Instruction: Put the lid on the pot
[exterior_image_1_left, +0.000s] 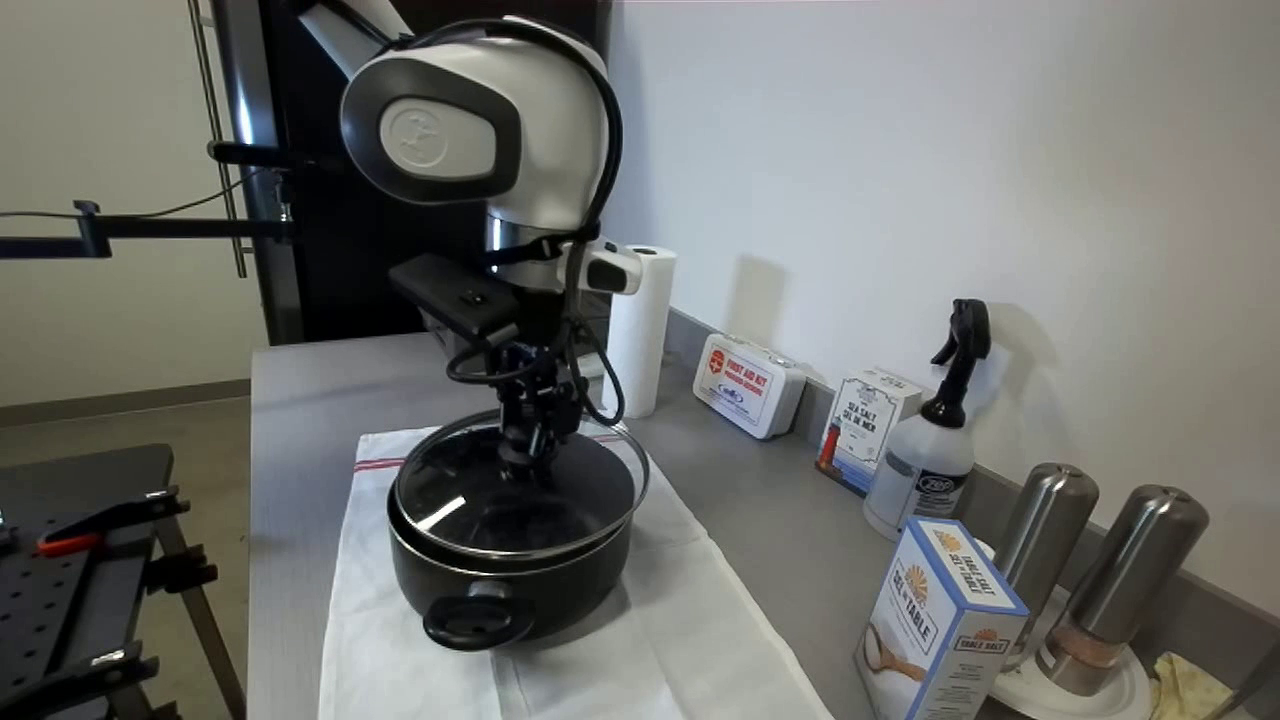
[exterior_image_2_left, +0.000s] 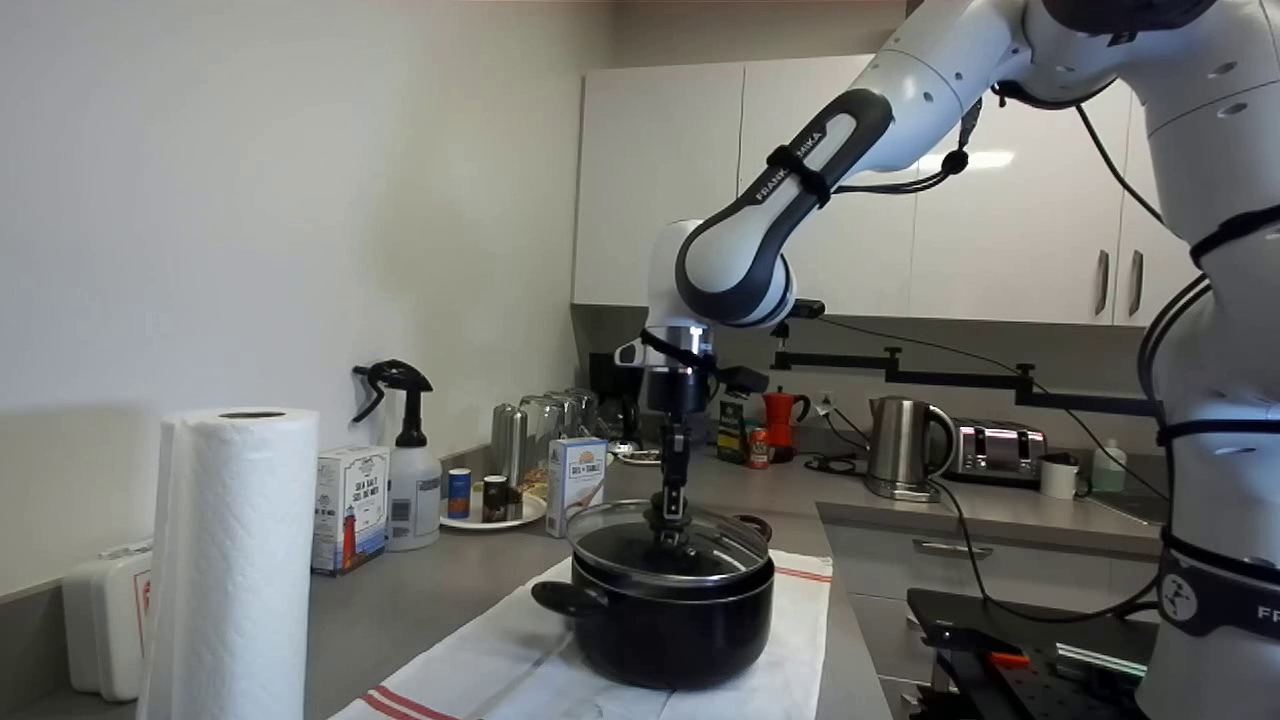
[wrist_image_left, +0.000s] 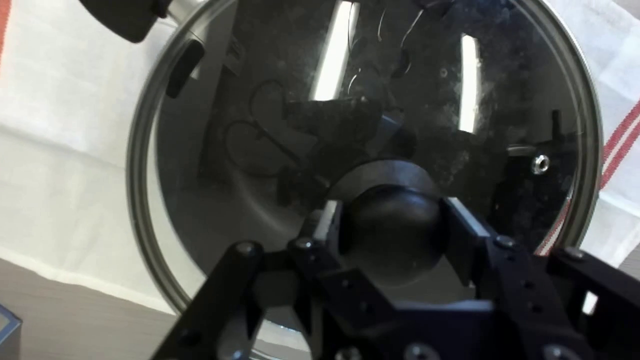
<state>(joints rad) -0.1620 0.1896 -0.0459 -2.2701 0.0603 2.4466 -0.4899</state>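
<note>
The glass lid (exterior_image_1_left: 440, 515) with its thin metal rim is over the black pot (exterior_image_1_left: 570, 600); both also show in an exterior view, the lid (exterior_image_2_left: 612, 535) just above the pot (exterior_image_2_left: 680, 640). The lid looks slightly raised and a little off centre, with its rim reaching past the pot on one side. In the wrist view, cloth shows through the lid (wrist_image_left: 280, 130) along its left edge. My gripper (wrist_image_left: 390, 210) is shut on the lid's black knob (wrist_image_left: 392, 230), a finger on each side. A pot handle (wrist_image_left: 122, 15) shows at the upper left. Most of the pot's rim is hidden under the lid.
The pot stands on a white cloth (exterior_image_1_left: 680, 640) with red stripes on the grey counter. Along the wall are a paper towel roll (exterior_image_2_left: 235, 560), first aid kit (exterior_image_1_left: 745, 385), sea salt box (exterior_image_1_left: 865, 425), spray bottle (exterior_image_1_left: 920, 460), table salt box (exterior_image_1_left: 940, 620) and steel cylinders (exterior_image_1_left: 1130, 570).
</note>
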